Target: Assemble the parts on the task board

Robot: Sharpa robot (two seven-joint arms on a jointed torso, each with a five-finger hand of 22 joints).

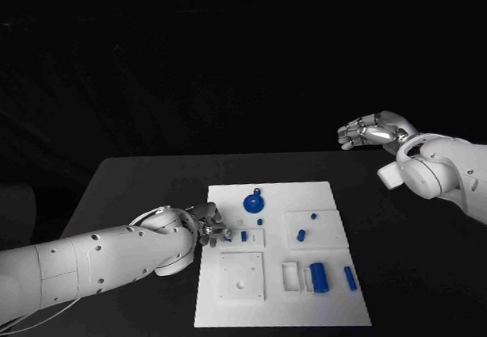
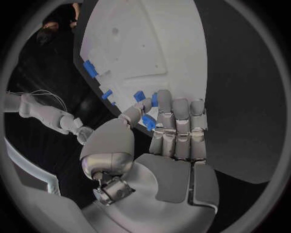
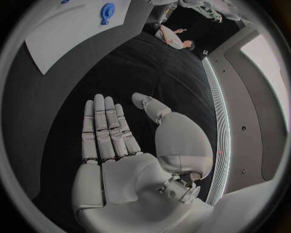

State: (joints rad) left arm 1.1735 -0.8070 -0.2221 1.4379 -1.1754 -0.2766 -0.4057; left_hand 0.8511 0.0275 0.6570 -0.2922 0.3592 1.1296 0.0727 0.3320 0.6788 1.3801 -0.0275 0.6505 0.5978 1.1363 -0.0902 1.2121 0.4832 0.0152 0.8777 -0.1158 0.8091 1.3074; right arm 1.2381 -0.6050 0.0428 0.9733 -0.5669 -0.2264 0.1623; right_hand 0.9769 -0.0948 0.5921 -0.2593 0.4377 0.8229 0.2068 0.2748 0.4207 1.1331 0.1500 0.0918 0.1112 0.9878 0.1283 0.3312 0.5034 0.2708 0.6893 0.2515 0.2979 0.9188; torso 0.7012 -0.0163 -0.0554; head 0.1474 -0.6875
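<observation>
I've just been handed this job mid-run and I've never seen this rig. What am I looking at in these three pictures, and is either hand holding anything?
It is a robot with two white arms ending in silver hands, at a black table. The square picture looks down from its head; the two round ones come from cameras behind each wrist.

On the table lies the white task board, carrying small blue parts, such as a round one and a cylinder.

The left hand is at the board's left edge; its wrist view shows a small blue part pinched between thumb and fingers. The right hand is raised off to the side, flat, open and empty in its own wrist view.
</observation>
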